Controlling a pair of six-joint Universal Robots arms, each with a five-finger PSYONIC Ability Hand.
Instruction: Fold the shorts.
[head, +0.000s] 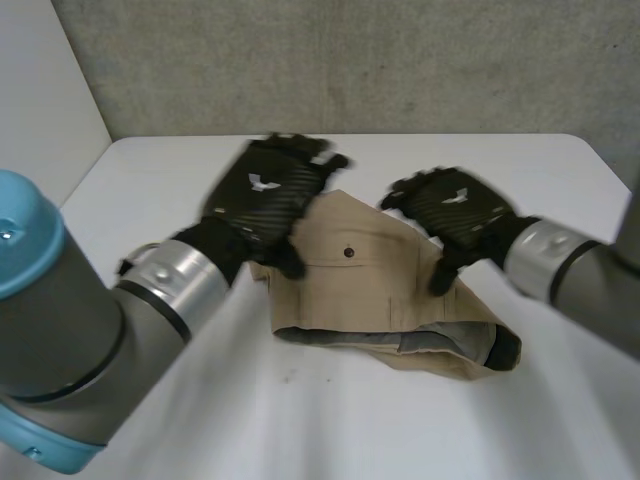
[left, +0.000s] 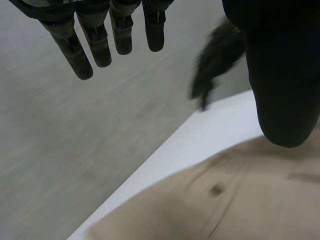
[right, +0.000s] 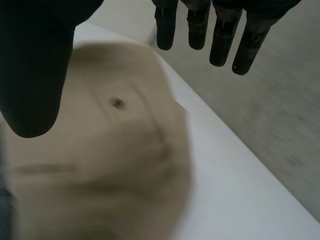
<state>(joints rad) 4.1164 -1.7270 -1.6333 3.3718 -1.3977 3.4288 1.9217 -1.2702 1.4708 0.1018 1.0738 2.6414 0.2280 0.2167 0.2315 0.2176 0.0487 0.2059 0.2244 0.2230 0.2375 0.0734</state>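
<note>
The tan shorts (head: 370, 285) lie folded in the middle of the white table (head: 300, 420), a buttoned pocket facing up and the grey-lined waistband toward the near edge. My left hand (head: 265, 195) hovers above the shorts' left side, fingers straight and spread, holding nothing. In the left wrist view its fingers (left: 100, 35) show against the wall and its thumb reaches over the shorts' edge. My right hand (head: 450, 205) hangs over the shorts' right side, open and empty. The right wrist view has its fingers (right: 220, 30) straight against the grey wall, and only the thumb over the tan cloth (right: 110, 150).
A grey wall (head: 350, 60) rises right behind the table's far edge, and a white wall (head: 40, 110) stands at the left. My right hand (left: 215, 55) appears in the left wrist view near the table's far edge.
</note>
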